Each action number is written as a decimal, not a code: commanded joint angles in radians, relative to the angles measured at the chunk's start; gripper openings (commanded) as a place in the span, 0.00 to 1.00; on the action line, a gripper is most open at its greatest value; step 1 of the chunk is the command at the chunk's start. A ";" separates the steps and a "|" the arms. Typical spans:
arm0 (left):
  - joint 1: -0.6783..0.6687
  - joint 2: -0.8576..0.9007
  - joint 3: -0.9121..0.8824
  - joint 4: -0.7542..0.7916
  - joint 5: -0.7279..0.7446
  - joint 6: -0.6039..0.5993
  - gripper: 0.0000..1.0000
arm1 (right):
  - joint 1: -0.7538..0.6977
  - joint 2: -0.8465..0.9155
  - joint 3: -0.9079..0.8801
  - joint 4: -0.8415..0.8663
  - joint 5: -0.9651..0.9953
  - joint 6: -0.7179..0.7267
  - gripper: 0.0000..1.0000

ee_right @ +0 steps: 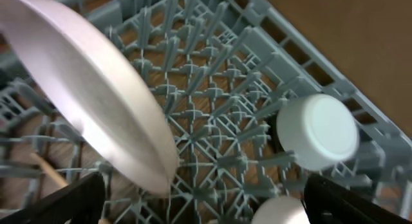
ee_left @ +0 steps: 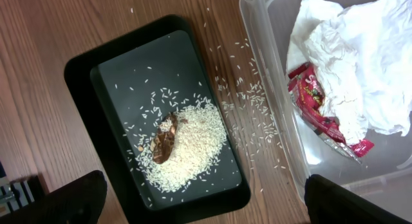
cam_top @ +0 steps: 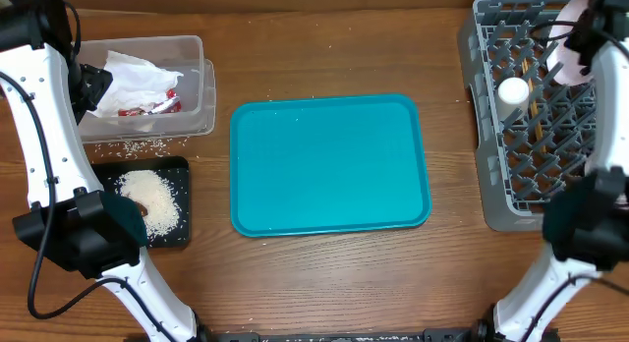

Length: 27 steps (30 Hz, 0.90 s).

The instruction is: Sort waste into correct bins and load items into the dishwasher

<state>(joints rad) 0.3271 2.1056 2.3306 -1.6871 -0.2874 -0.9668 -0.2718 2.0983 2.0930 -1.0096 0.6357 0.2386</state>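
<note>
The clear tub (cam_top: pixel 201 96) holds the crumpled white napkin (cam_top: pixel 138 77) and the red sauce packet (cam_top: pixel 152 108); both also show in the left wrist view, napkin (ee_left: pixel 360 69) and packet (ee_left: pixel 318 108). The black tray (cam_top: pixel 177 170) holds a pile of rice (ee_left: pixel 193 143) with a brown food scrap (ee_left: pixel 164 139). My left gripper (ee_left: pixel 206 185) is open and empty, above the tray and the tub. The grey dish rack (cam_top: pixel 491 136) holds a white plate (ee_right: pixel 96 102) on edge, an upturned white cup (ee_right: pixel 318 130) and chopsticks (cam_top: pixel 536 96). My right gripper (ee_right: pixel 205 185) is open over the rack, beside the plate.
The teal serving tray (cam_top: pixel 329 165) lies in the middle of the wooden table. Loose rice grains (ee_left: pixel 248 105) lie on the wood between the black tray and the tub. Another white rounded item (ee_right: pixel 280 211) sits low in the rack.
</note>
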 commanded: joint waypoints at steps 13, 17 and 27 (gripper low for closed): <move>-0.008 -0.019 0.000 -0.003 -0.007 -0.013 1.00 | 0.013 -0.545 0.060 -0.657 -0.451 0.312 1.00; -0.008 -0.019 0.000 -0.003 -0.007 -0.013 1.00 | 0.073 -0.637 -0.020 -0.683 -0.467 0.282 0.99; -0.008 -0.019 0.000 -0.003 -0.007 -0.013 1.00 | 0.303 -0.982 -0.424 -0.633 -0.481 0.362 1.00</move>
<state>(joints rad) 0.3267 2.1056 2.3306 -1.6867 -0.2867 -0.9668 -0.0177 1.2198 1.7916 -1.6608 0.1642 0.5480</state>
